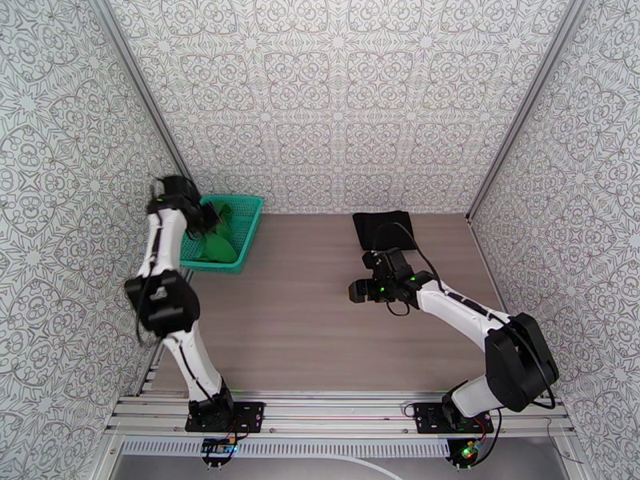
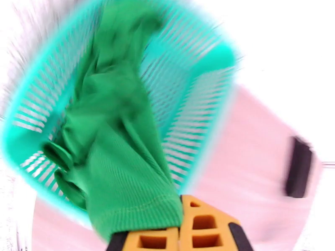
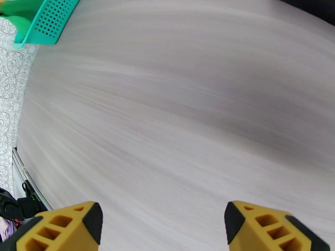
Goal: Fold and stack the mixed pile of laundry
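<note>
From above, the bright green cloth T-shirt [image 1: 218,246] lies bunched in the teal-green plastic mesh basket [image 1: 250,203] at the far left of the wood-grain table [image 1: 304,330]. The left gripper [image 1: 202,222] reaches down over the basket's far-left side. The plain black cloth garment [image 1: 386,230] lies flat as a folded rectangle at the far edge, right of centre and well apart from the basket. The overhead camera hides how the left fingers stand. The left wrist camera shows it: the left gripper [image 2: 181,224] has its yellow fingers pressed together on a ribbed hem of the green shirt [image 2: 113,134], which stretches up from the basket floor [image 2: 184,101] toward the lens. The black garment [image 2: 299,166] is a blurred dark bar off to the right. The right gripper [image 1: 354,291] hangs over the table just in front of the black garment. Its wrist camera shows the yellow fingers of the right gripper [image 3: 163,224] spread wide over bare tabletop [image 3: 167,101] and holding nothing. A corner of the basket [image 3: 50,17] and a scrap of green cloth [image 3: 14,7] sit at the top left, with a dark edge of the black garment [image 3: 312,5] at the top right.
</note>
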